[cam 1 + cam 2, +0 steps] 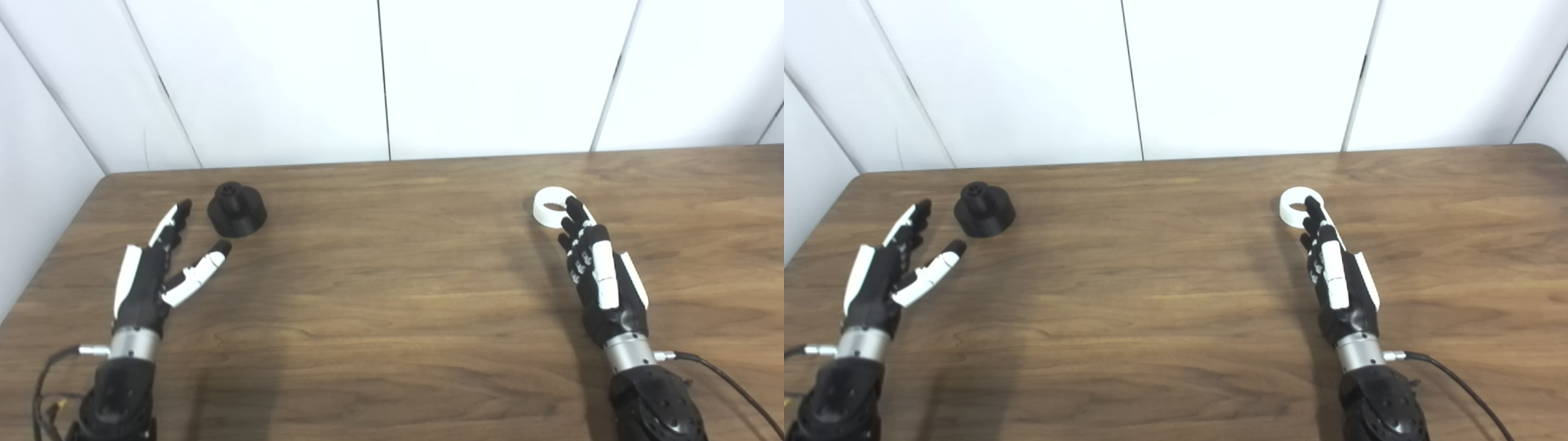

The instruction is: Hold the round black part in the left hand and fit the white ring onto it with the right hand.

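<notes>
Both hands empty, fingers apart, above wooden table (392, 294).
Round black part (237, 211) far left, hub up, beside left hand (156, 269); white ring (554, 207) flat, hole up, at right hand (597, 272) fingertips.

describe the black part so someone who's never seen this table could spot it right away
Start at the wooden table and look to its far left corner, near the white wall. The round black part sits there, just beyond the open left hand and untouched by it. It is a squat dark disc with a small knob on top, unlike the white ring at the right hand.
</notes>
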You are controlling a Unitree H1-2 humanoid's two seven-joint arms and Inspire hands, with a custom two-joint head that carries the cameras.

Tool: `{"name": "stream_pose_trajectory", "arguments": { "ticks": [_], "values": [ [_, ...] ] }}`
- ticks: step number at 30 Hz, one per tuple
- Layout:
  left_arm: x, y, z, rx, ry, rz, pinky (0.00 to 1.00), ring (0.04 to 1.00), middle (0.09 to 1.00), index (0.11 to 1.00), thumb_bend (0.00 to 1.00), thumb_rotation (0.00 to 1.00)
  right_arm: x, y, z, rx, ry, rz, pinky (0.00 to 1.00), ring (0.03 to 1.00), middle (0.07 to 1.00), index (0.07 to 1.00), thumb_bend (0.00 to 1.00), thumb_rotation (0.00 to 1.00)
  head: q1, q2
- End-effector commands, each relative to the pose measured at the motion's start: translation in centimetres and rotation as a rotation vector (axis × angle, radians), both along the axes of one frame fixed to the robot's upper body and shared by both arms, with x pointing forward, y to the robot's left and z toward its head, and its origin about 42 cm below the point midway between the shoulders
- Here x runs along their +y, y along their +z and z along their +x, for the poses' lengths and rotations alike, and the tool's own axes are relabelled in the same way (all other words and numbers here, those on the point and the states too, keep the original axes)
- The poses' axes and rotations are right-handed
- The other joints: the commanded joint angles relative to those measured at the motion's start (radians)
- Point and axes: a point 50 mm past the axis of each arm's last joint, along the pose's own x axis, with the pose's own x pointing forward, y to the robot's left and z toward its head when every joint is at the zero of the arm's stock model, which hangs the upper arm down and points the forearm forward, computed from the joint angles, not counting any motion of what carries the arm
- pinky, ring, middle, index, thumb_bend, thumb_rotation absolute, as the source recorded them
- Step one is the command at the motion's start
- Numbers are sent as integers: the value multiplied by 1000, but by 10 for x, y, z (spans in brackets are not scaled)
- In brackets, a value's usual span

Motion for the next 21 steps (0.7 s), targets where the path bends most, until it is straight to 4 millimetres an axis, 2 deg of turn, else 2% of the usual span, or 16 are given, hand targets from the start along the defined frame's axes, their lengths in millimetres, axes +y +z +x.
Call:
{"name": "stream_pose_trajectory", "arguments": {
  "ticks": [1, 4, 6, 11, 18, 21],
  "values": [
    [15, 25, 19, -43, 43, 94, 911, 967, 957, 918, 845, 396, -6, -31, -18, 98, -4, 8, 1000, 1000, 996, 952, 573, 981, 1, 0],
    [24, 31, 29, -18, 59, 163, 882, 973, 970, 924, 900, 348, -7, -32, -18, 101, -1, 7, 1000, 1000, 998, 953, 569, 990, 2, -5],
    [30, 36, 36, 1, 68, 206, 905, 979, 982, 941, 917, 302, -7, -32, -18, 102, 0, 10, 1000, 1000, 1000, 953, 566, 991, 3, -5],
    [49, 44, 56, 32, 78, 270, 877, 930, 937, 932, 970, 241, -8, -33, -20, 106, -10, 11, 1000, 1000, 996, 947, 592, 975, 3, -7],
    [65, 44, 71, 125, 92, 316, 852, 916, 932, 924, 975, 237, -8, -33, -21, 105, -9, 1, 1000, 998, 990, 945, 601, 983, -1, -6],
    [70, 42, 76, 159, 93, 325, 885, 939, 949, 925, 962, 246, -10, -33, -22, 108, -11, 3, 1000, 1000, 989, 945, 610, 979, 0, -6]
  ]
}}
